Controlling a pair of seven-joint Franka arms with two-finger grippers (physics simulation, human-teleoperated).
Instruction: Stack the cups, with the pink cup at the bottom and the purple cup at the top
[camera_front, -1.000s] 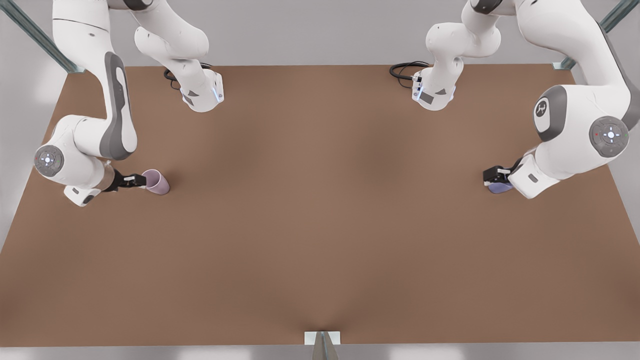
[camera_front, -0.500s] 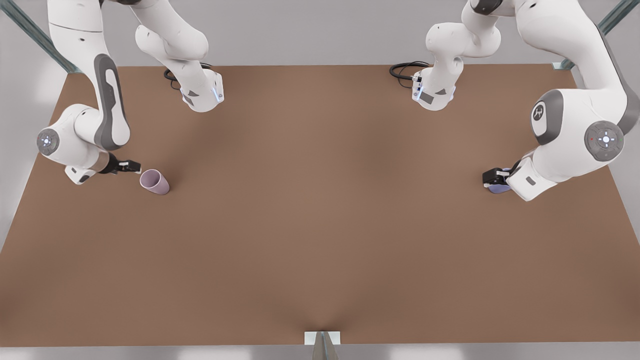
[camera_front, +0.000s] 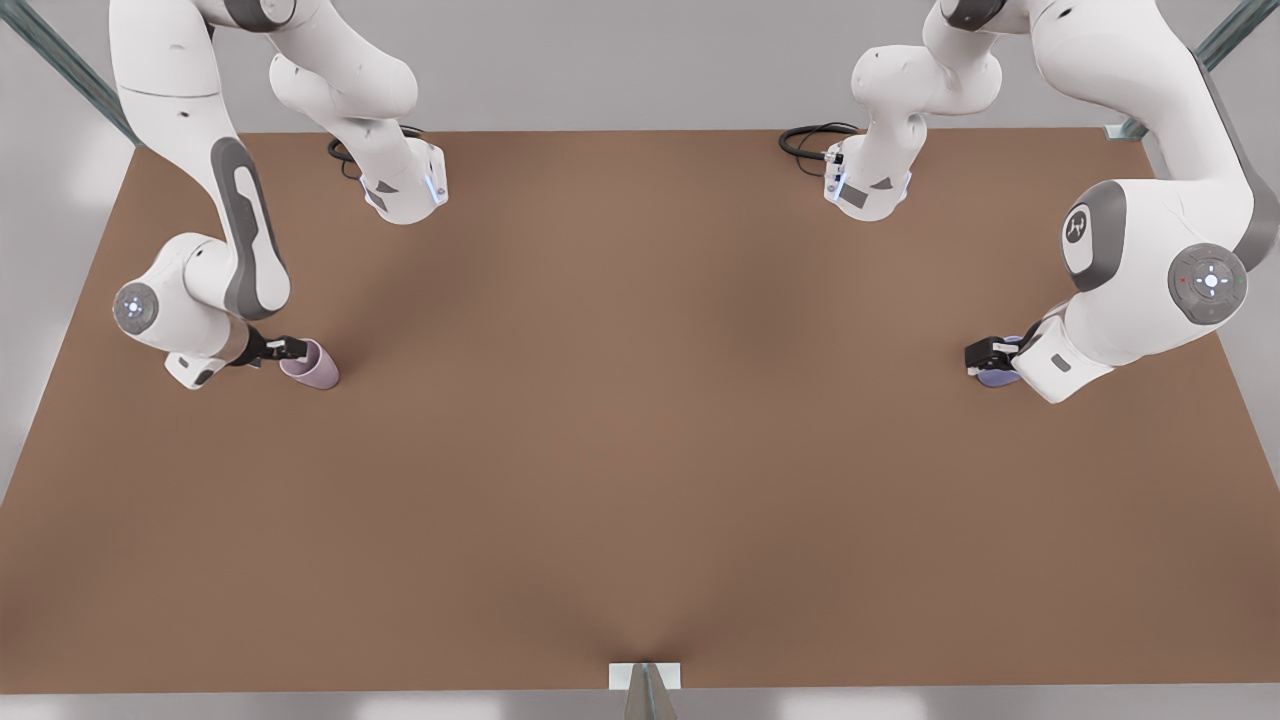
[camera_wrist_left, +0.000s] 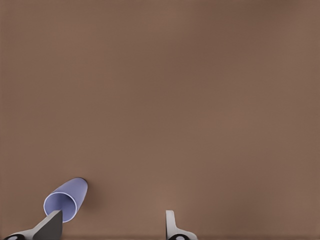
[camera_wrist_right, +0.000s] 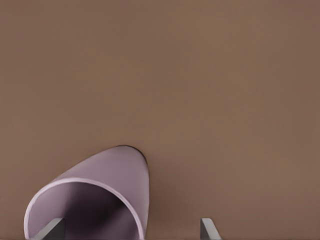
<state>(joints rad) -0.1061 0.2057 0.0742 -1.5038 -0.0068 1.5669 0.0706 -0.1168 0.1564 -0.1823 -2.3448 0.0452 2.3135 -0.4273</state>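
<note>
The brown worktop (camera_front: 640, 450) carries the two cups well apart, one toward each side edge. An arm is bent low over each.

The pink cup (camera_front: 315, 368) stands at the front view's left and the purple cup (camera_front: 995, 377) at the front view's right. Going by the wrist views, your right end effector (camera_front: 288, 349) is at the pink cup's rim. Your left end effector (camera_front: 985, 355) sits over the purple cup. Both are open and neither is gripping anything.

The step in hand looks like taking hold of each cup.
- **Pink cup:** get one finger inside the mouth and one outside, so the wall sits squarely between the pads before you close. Close gently, since a thin tapered wall may slip or tip.
- **Purple cup:** the cup sits off to one side of the jaws, so centre it first.

The front view gives you the layout and the long carry between the cups, but each wrist hides its own fingers and part of its cup there. The right wrist view shows one dark fingertip in front of the pink cup's open mouth and the other finger (camera_wrist_right: 207, 227) clear of the wall. The left wrist view shows the purple cup's rim against one finger, with the other finger (camera_wrist_left: 171, 222) spread wide over bare worktop.
</note>
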